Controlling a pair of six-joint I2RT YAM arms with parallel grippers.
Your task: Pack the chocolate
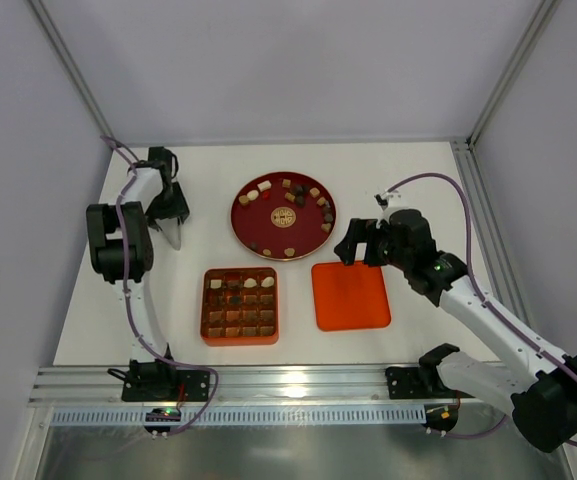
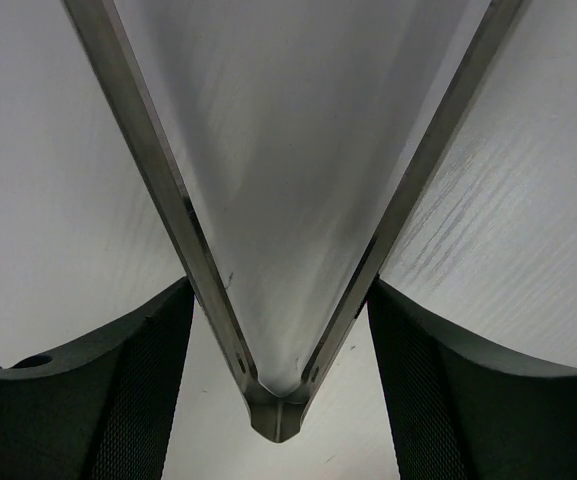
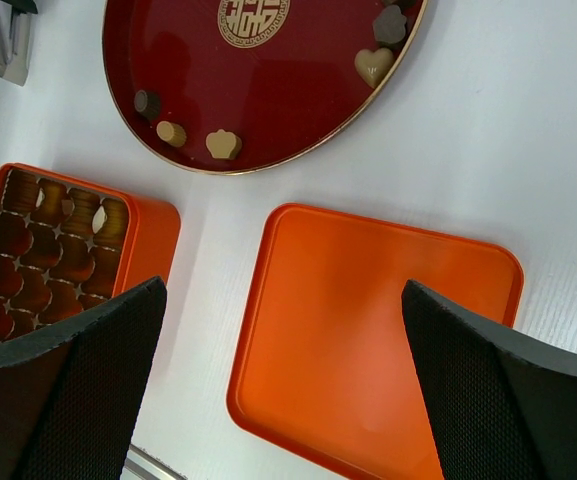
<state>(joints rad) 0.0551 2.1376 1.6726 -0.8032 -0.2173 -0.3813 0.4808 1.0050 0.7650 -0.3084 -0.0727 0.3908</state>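
chocolate (image 1: 290, 251) lies as tiny pieces round the edge of a round red tray (image 1: 260, 222) in the middle of the white counter (image 1: 418, 180). a few pale pieces sit in the top row of the orange gridded box (image 1: 205, 310) just in front of the tray. from above the pieces are too small to show their shapes. the right wrist view shows a cream heart, a dark lobed piece and some small round ones, while the rest of the tray is cut off by the frame. the box's other cells look glossy brown, and i cannot tell which are filled. a black finger hides its near corner in the right wrist view.

a gold round emblem with a chinese-style character sits at the tray's centre. it is too small to read from above and is cropped in the wrist view.

the tray is shiny with a thin gold rim. the flat orange lid (image 1: 351, 297) is smooth, with rounded corners and a raised lip, and lies beside the box without touching it.

the left claw (image 1: 175, 238) hangs at the far left, well apart from the tray. it is part open, its mesh-textured fingers (image 2: 138, 400) spread with a v-shaped metal piece between them. its camera shows only this piece and the pale counter. the right claw (image 1: 351, 250) is spread wide and holds nothing. it hovers at the lid's far edge, and its fingertips are cut off in its own view.
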